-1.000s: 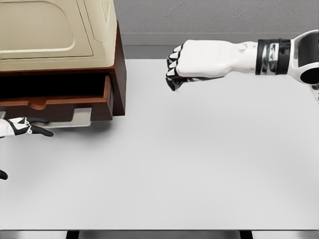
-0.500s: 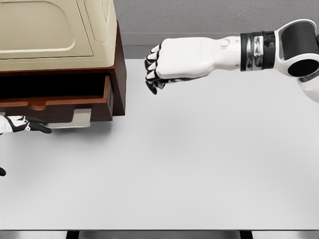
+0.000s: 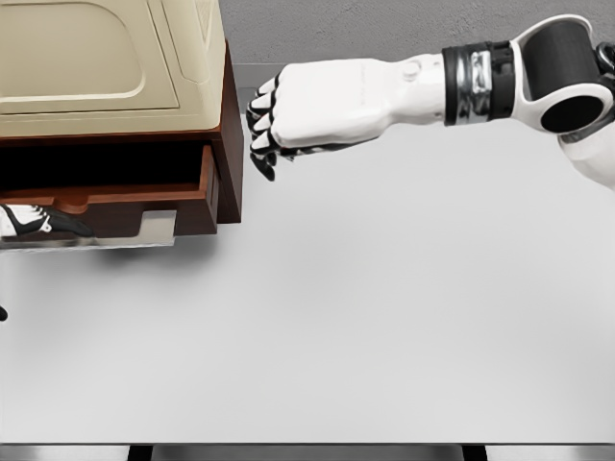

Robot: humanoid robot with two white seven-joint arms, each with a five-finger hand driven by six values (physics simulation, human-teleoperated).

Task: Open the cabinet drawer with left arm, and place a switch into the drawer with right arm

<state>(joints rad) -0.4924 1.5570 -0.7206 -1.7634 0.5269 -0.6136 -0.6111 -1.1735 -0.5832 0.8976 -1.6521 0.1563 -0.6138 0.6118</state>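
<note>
The table (image 3: 336, 336) nearest the camera was bare white; no switch lay on it in view.

The left hand (image 3: 34, 221) showed only at the left edge, just below the drawer (image 3: 115, 187) front, with one dark finger pointing right; whether it was spread or gripping could not be told. The drawer stood pulled out of the cabinet (image 3: 231, 144), dark inside, its right front corner jutting toward the middle of the table.

Farther back, the right hand (image 3: 279, 120) hung above the table just beside the cabinet's right side, fingers curled into a tight fist. The switch was not visible; if carried, it sat hidden inside the curl, which could not be confirmed.

Risks, as judged:
- Hand level with the cabinet side: moving straight left could strike the wall or the drawer corner.
- Letting go before the hand is over the drawer opening would drop the switch on the table.
- Left hand close under the drawer front could nudge it shut.
</note>
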